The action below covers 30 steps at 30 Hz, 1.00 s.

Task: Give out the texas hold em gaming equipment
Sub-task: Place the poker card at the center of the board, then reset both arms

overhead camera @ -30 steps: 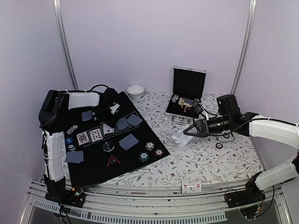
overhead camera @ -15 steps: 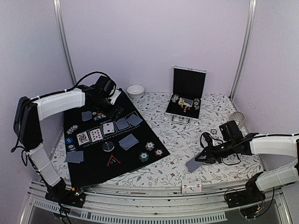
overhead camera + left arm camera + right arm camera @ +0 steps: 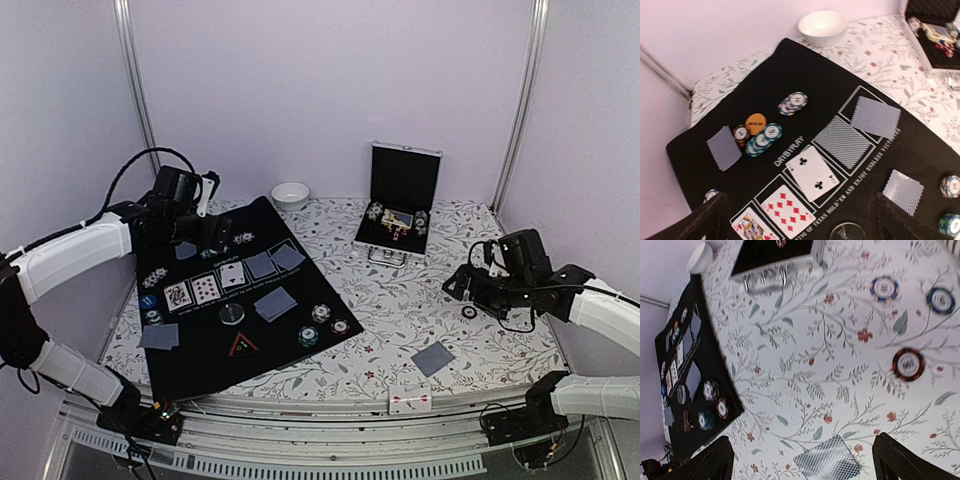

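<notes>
One face-down playing card (image 3: 433, 357) is seen far right of the black mat (image 3: 200, 370), nearest the right gripper (image 3: 463, 285) (spread wide, holding nothing).

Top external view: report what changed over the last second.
The right arm's fingers carried the blue-grey patterned-back playing card from mid-table toward the near edge of the floral tablecloth, let it go and withdrew rightward, open. The left arm's fingers, open, pulled back leftward over the black felt mat. The mat's other cards and round poker chips stayed put.
</notes>
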### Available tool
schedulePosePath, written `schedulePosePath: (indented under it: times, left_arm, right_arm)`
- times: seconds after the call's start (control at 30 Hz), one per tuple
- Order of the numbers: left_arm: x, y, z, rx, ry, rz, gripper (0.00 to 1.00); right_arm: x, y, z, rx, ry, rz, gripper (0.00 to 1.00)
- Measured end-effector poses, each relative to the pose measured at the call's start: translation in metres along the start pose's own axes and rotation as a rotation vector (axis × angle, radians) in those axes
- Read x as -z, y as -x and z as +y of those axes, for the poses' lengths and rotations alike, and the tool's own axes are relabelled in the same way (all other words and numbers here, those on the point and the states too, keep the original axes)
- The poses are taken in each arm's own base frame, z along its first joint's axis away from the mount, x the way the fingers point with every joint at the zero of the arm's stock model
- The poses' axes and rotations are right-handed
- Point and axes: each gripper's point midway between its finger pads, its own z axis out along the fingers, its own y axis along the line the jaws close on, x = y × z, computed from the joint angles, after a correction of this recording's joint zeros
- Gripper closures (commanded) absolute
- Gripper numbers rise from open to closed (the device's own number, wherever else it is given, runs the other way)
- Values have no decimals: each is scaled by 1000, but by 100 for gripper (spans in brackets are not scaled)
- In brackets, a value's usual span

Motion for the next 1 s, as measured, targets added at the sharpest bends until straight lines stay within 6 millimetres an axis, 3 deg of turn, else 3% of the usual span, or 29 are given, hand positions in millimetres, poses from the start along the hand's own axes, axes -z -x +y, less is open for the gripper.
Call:
schedulePosePath:
  times: [0.1, 0.27, 0.37, 0.47, 0.53, 0.63, 0.77, 0.9, 1.0]
  left_arm:
    - [12, -1, 38, 79, 123, -75, 2]
    - [29, -10, 88, 186, 290, -172, 2]
    - [43, -25, 142, 351, 404, -260, 2]
    - [50, -55, 193, 511, 529, -306, 2]
    - [50, -87, 217, 598, 611, -311, 2]
    - [45, -132, 225, 660, 672, -320, 2]
    - [31, -165, 207, 667, 624, -363, 2]
    - [16, -187, 190, 642, 567, -413, 2]
    - [14, -185, 186, 617, 544, -457, 2]
  right_arm:
    - [30, 48, 13, 62, -46, -183, 1]
    - [66, 107, 31, 187, -91, -433, 1]
    - [88, 137, 43, 279, -56, -644, 1]
    - [102, 156, 27, 300, -84, -810, 1]
    - [107, 169, -2, 272, -147, -906, 1]
    - [101, 166, -56, 222, -250, -990, 1]
    - [79, 146, -111, 169, -383, -989, 1]
    - [55, 123, -140, 189, -446, -959, 1]
    - [53, 122, -144, 219, -458, -975, 1]
